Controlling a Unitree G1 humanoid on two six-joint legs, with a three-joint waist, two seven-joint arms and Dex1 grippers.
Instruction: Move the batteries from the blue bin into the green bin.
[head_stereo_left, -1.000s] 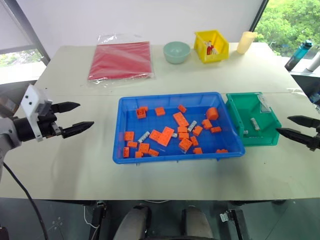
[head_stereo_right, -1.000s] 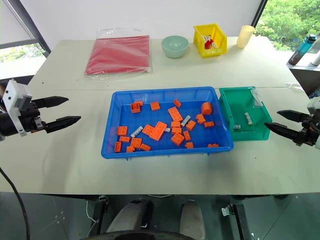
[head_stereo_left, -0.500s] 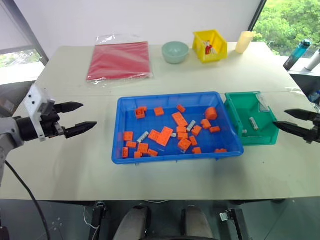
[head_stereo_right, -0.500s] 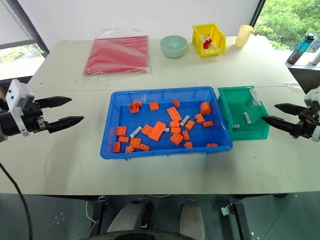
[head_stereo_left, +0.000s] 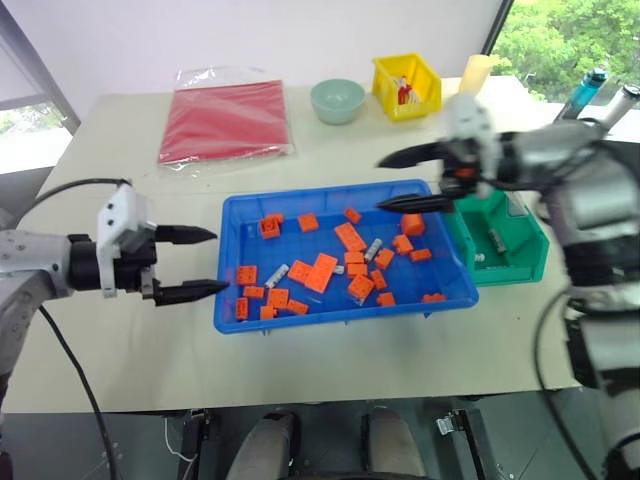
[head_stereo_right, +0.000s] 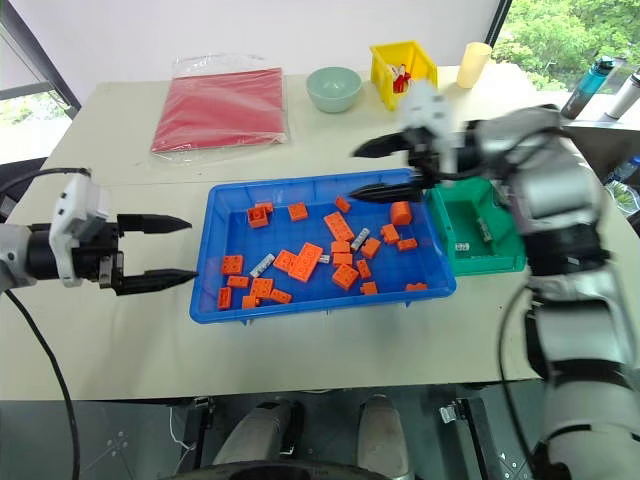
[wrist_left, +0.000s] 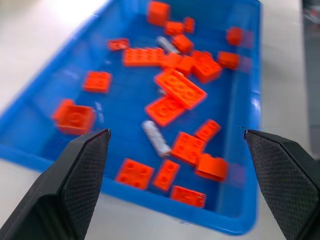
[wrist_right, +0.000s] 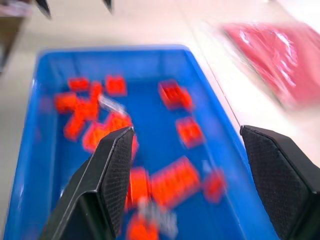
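Note:
The blue bin (head_stereo_left: 340, 318) sits mid-table, holding many orange bricks and a few grey batteries (head_stereo_left: 277, 271) (head_stereo_left: 372, 248); one battery (wrist_left: 155, 138) lies among bricks in the left wrist view. To its right stands the green bin (head_stereo_left: 515, 268) with a battery (head_stereo_left: 497, 239) inside. My left gripper (head_stereo_left: 220, 260) hovers open at the blue bin's left edge, pointing into it, nothing between its fingers. My right gripper (head_stereo_left: 380, 185) is open and empty above the blue bin's far right part, pointing left.
Along the table's far side lie a red bag (head_stereo_left: 225, 120), a pale green bowl (head_stereo_left: 337, 100), a yellow bin (head_stereo_left: 407, 85) and a cream cup (head_stereo_left: 475, 72). A bottle (head_stereo_left: 583, 90) stands beyond the right edge. Orange bricks (head_stereo_left: 322, 270) crowd the batteries.
My right arm swung left and up from beside the green bin to above the blue bin's far right part. My left gripper moved right, to the blue bin's left edge. The camera shifted.

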